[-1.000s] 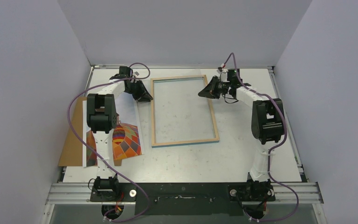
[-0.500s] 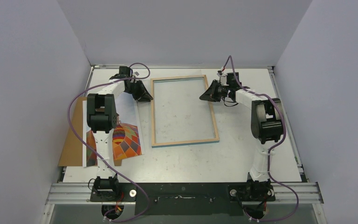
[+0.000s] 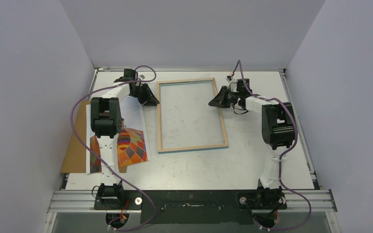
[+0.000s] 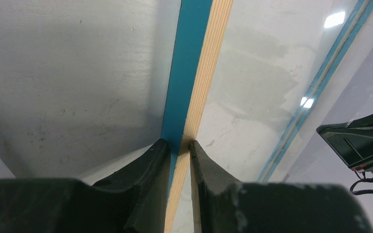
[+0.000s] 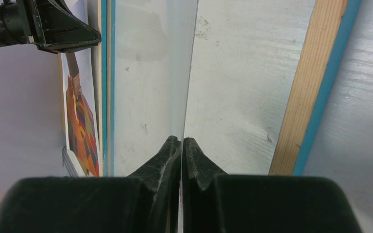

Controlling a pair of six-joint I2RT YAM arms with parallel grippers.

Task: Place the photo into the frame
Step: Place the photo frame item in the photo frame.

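The frame [image 3: 193, 147] lies on the table with its wood-coloured back up; its blue outer side shows in the left wrist view [image 4: 196, 73]. My left gripper [image 3: 153, 102] is shut on the frame's left rail near the far corner, one finger on each side [image 4: 179, 145]. My right gripper [image 3: 211, 103] is shut on the edge of a clear pane [image 5: 150, 73], held low over the frame opening [image 5: 181, 141]. The photo [image 3: 131, 148], an orange balloon print, lies left of the frame, partly hidden by the left arm. It also shows in the right wrist view [image 5: 82, 126].
A brown backing board [image 3: 75, 145] lies under the photo at the table's left edge. Grey walls close in the left, far and right sides. The frame's right rail [image 5: 315, 82] runs just right of my right fingers.
My right gripper has come down and a little towards the frame's right rail, lowering the pane's raised edge towards the frame. The left arm, frame and photo have not moved.
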